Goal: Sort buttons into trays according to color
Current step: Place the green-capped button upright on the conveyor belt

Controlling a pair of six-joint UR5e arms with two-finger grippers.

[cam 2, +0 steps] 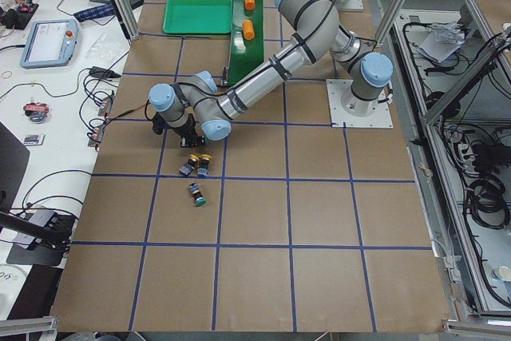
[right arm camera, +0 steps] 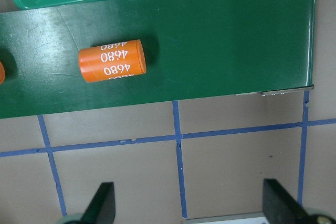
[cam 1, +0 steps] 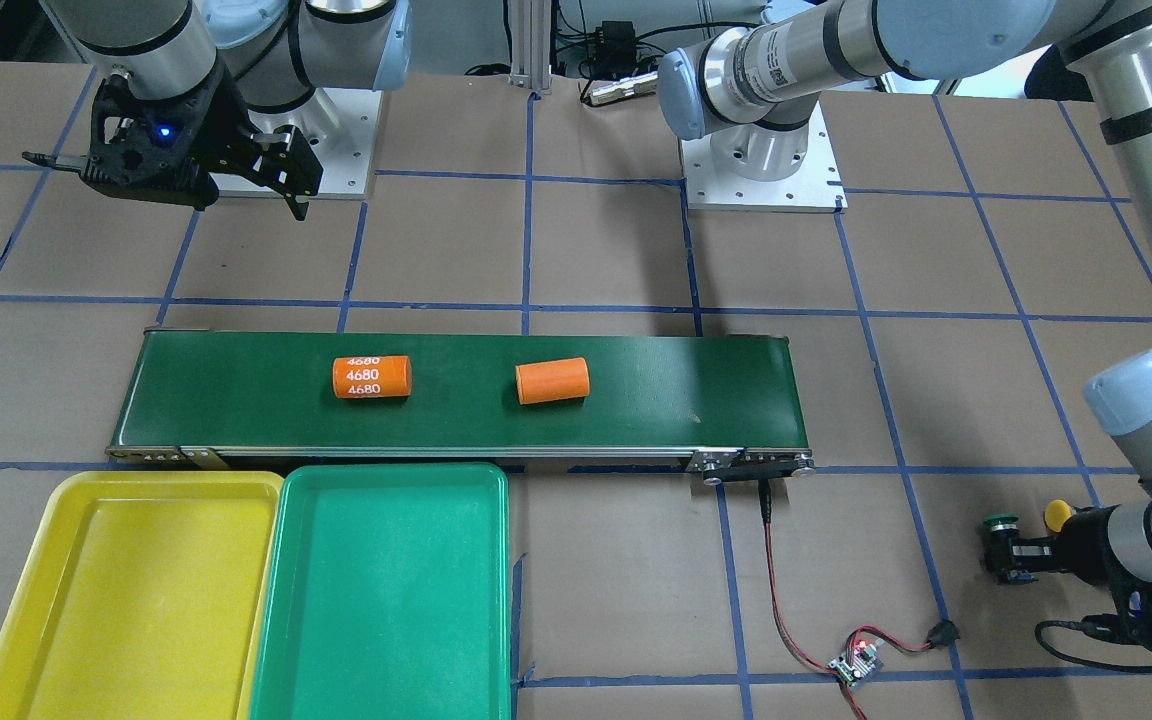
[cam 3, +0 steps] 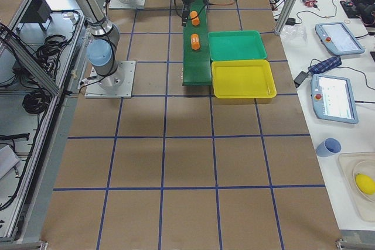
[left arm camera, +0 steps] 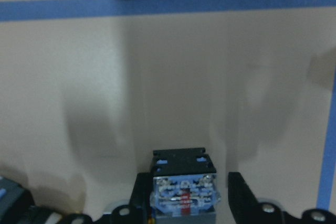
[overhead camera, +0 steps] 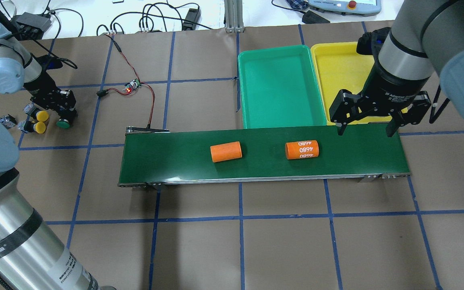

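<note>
While right gripper (overhead camera: 365,132) hangs open over dark-green conveyor belt (overhead camera: 175,161), 3 o'clock end, left gripper (left arm camera: 187,182) grips green-capped black push-button (overhead camera: 63,123), jaws closed on it.

2 cylinders (cam 1: 371,377) on conveyor (cam 1: 686,400); trays (cam 1: 386,590) beside it.

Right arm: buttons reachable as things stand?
Probably not: the buttons lie far off past the conveyor belt, around the left gripper; the right gripper hangs open by the yellow tray.
</note>
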